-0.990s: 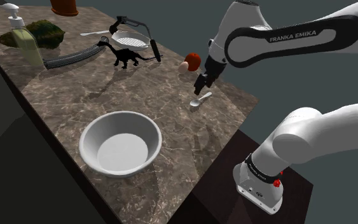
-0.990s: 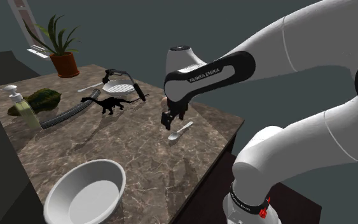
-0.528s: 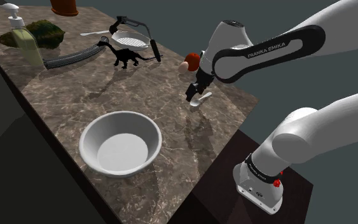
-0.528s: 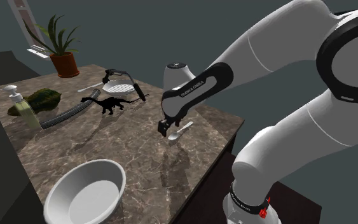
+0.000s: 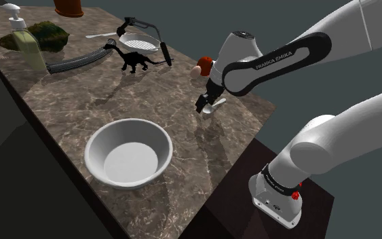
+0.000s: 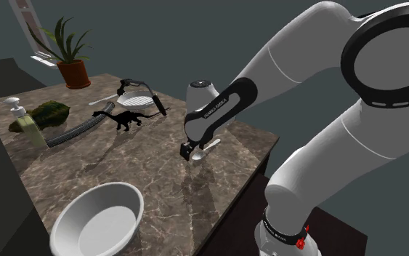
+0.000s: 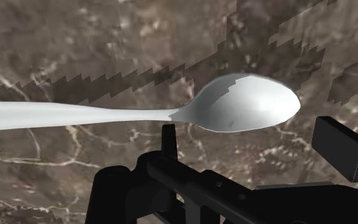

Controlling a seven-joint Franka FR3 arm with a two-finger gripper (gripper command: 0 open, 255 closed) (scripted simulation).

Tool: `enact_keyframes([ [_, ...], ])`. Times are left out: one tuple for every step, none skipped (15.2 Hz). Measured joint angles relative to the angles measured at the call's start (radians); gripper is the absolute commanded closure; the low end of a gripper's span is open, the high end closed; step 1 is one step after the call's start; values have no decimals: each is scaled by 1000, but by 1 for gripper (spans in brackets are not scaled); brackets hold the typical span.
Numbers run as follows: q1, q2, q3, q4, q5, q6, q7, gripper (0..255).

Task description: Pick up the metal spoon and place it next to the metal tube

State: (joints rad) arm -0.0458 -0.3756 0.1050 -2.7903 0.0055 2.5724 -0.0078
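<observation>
A pale grey spoon (image 5: 214,104) (image 6: 208,148) (image 7: 171,113) lies flat on the marbled brown countertop (image 5: 162,102), close to the edge nearest the stand. My black gripper (image 5: 201,107) (image 6: 186,153) (image 7: 254,145) hangs low over it, open. Its fingertips (image 7: 340,147) stand apart on either side of the spoon's bowl end, and nothing is clasped. The handle runs off sideways past one finger. The long ribbed grey tube (image 5: 78,61) (image 6: 78,130) lies far across the counter, beside the soap bottle.
A large white bowl (image 5: 128,153) (image 6: 97,222) sits near the counter's front edge. A black dinosaur figure (image 5: 136,61), a strainer (image 5: 140,42), a second pale spoon (image 5: 101,35), a soap dispenser (image 5: 23,41), a mossy clump (image 5: 45,32) and a red fruit (image 5: 205,64) stand around.
The gripper has come down toward the spoon and drifted slightly to the shoulder view's left, the forearm swinging lower. The spoon has stayed where it was.
</observation>
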Motion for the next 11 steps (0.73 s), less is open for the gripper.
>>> enact_keyframes([
  [0,1,0,0,0,1,0,0],
  [0,2,0,0,0,2,0,0],
  [0,2,0,0,0,2,0,0],
  [0,2,0,0,0,2,0,255],
  [0,2,0,0,0,2,0,255],
  [0,2,0,0,0,2,0,255],
  [0,2,0,0,0,2,0,255],
  [0,2,0,0,0,2,0,255],
  [0,2,0,0,0,2,0,255],
  [0,2,0,0,0,2,0,255],
  [0,2,0,0,0,2,0,255],
])
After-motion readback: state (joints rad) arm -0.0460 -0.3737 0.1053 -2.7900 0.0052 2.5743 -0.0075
